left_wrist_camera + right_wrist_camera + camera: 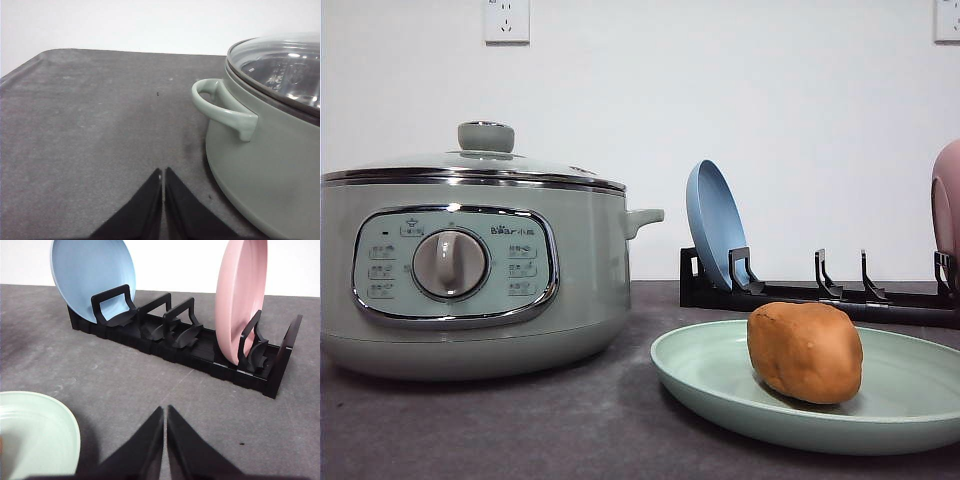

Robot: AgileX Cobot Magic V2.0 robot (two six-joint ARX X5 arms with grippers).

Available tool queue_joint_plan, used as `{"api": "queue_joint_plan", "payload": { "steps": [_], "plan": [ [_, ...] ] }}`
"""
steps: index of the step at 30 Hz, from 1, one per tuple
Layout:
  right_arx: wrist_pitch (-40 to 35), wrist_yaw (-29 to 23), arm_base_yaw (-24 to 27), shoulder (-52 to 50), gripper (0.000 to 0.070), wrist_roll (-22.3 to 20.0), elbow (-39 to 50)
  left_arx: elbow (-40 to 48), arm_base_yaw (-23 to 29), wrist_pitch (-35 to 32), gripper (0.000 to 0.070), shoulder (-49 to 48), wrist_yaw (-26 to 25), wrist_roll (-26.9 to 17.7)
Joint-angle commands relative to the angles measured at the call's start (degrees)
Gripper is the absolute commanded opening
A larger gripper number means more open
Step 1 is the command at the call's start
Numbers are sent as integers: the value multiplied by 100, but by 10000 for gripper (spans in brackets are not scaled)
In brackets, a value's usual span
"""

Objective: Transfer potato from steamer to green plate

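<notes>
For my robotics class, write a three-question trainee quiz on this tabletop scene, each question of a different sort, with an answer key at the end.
1. True or false: the potato lies inside the steamer.
2. Multiple choice: which plates stand upright in the black rack? A) blue and pink B) green and pink C) blue and green
3. Fill in the blank: the steamer's glass lid is ____ the pot.

Key
1. False: the potato rests on the green plate.
2. A: the blue plate and the pink plate stand in the rack.
3. On.

Extra note for trainees: the left gripper and the right gripper are both shut and hold nothing.
</notes>
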State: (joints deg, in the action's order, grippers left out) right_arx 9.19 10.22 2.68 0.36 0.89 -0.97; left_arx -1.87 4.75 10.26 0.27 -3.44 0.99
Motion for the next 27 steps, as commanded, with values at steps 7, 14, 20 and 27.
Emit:
{"api": "queue_joint_plan", "payload": {
  "steps": [7, 14, 20, 27],
  "plan": [
    [-20, -17, 9, -15, 0, 44, 31, 116, 7, 41, 0, -9, -63, 13],
    [-20, -17, 9, -15, 0, 44, 31, 116, 7, 41, 0, -9, -63, 13],
    [-20, -17, 9, -15, 0, 44, 28, 116, 7, 41, 0, -9, -61, 13],
    [-20, -17, 9, -15, 0, 44, 29, 116, 7, 41, 0, -9, -63, 13]
  ]
}}
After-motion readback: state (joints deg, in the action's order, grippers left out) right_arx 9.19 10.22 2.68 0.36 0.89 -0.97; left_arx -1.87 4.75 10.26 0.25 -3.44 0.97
